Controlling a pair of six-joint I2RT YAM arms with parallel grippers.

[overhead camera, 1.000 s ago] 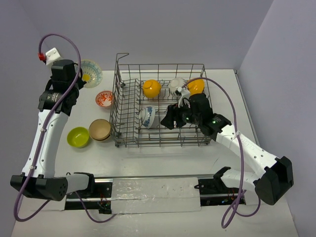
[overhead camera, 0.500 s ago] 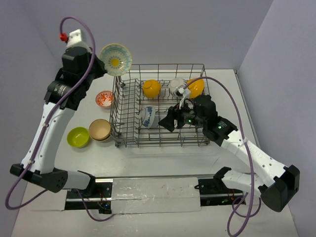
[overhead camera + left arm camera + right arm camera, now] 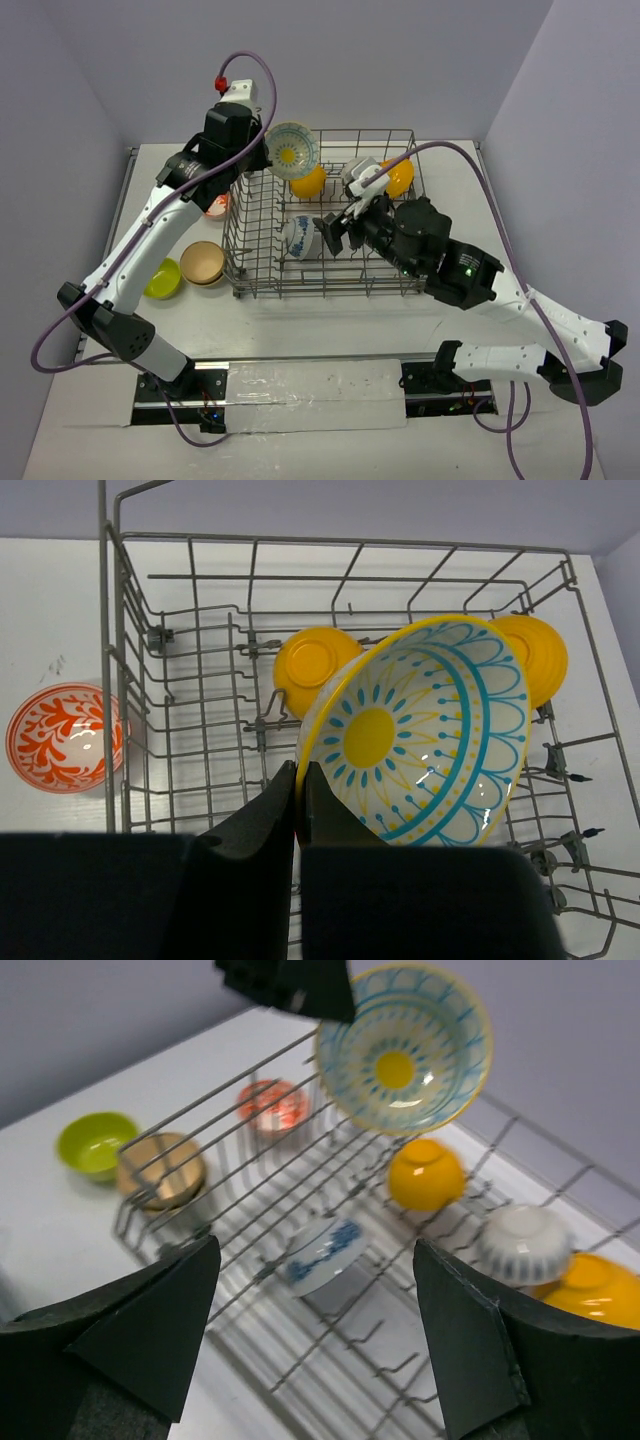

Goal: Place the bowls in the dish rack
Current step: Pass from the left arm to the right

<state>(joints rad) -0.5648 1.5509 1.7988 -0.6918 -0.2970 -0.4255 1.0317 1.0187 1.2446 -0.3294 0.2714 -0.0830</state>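
My left gripper (image 3: 268, 150) (image 3: 298, 770) is shut on the rim of a white bowl with teal lines and a yellow centre (image 3: 292, 150) (image 3: 420, 730) (image 3: 405, 1045). It holds the bowl tilted above the back left of the grey wire dish rack (image 3: 330, 290) (image 3: 110, 680). In the rack lie two orange bowls (image 3: 310, 185) (image 3: 398, 177), a white bowl (image 3: 357, 172) and a blue-and-white bowl (image 3: 298, 236) (image 3: 325, 1250). My right gripper (image 3: 335, 232) (image 3: 318, 1250) is open and empty above the rack's middle.
On the table left of the rack sit a red-and-white bowl (image 3: 213, 207) (image 3: 62, 738), a tan bowl (image 3: 202, 262) (image 3: 165, 1170) and a lime green bowl (image 3: 160, 280) (image 3: 97, 1143). The rack's raised handle is at its back left corner. Walls stand behind and at both sides.
My left arm has carried the teal-and-yellow bowl right, over the rack. My right gripper has risen and shifted slightly left, still open.
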